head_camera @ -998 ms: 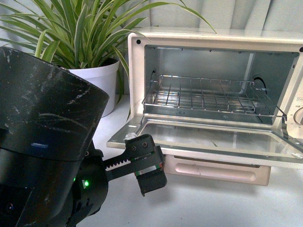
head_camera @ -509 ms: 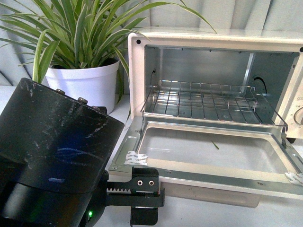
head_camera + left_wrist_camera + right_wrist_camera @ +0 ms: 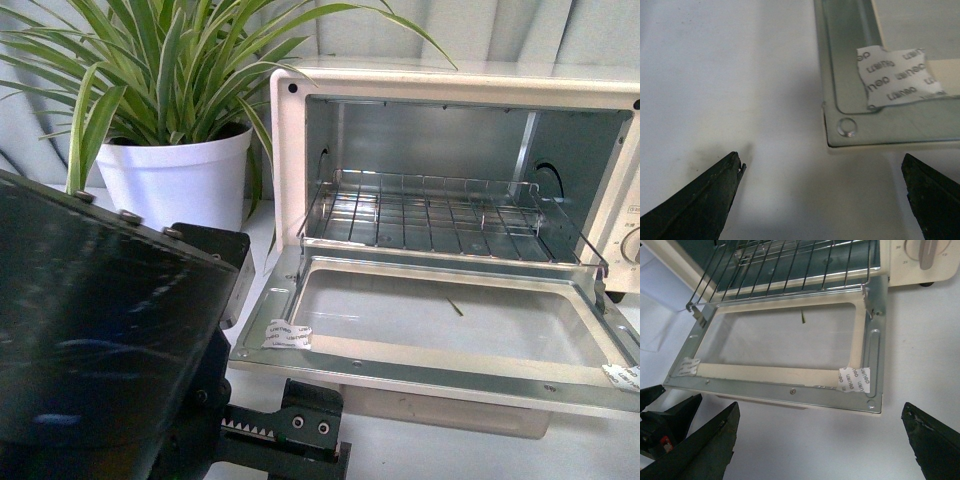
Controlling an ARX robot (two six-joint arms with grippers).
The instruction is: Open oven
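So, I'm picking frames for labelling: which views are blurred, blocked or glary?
Front view: boxy cream-white toaster oven sharp, but the black left arm, blurred, blocks the lower left. Left wrist view: soft focus on the metal door corner. Right wrist view: evenly lit, clear; its dark fingers blur at the edges.

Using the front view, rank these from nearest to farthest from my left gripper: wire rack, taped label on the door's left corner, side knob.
1. Taped label: on the near-left corner of the open door, just beside the left gripper.
2. Wire rack: inside the oven, behind the door.
3. Side knob: at the oven's far right edge.
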